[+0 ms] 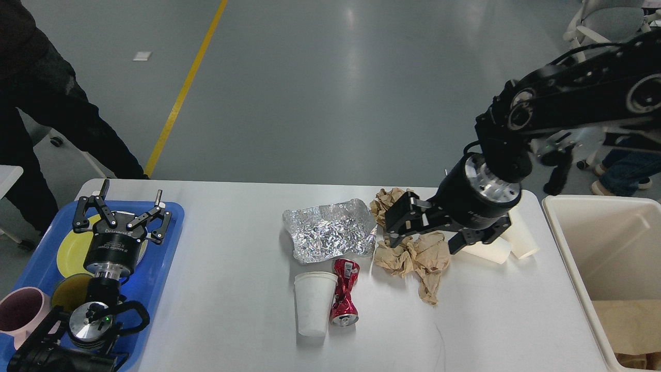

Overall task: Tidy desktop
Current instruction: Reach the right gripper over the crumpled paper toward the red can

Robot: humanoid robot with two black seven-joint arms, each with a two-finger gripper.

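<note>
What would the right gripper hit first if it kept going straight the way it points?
Probably the crumpled brown paper: the right gripper, open, points down-left over that wad on the desktop. Depth is unclear, so the foil sheet beyond is possible.

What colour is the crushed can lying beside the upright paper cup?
Red, with a silver end; the crushed can shows clearly in the head view.

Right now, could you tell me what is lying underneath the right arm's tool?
Beneath the right tool lie crumpled brown paper and, farther right, two white paper cups on the desktop. The arm hides part of both cups and part of the far paper ball.
</note>
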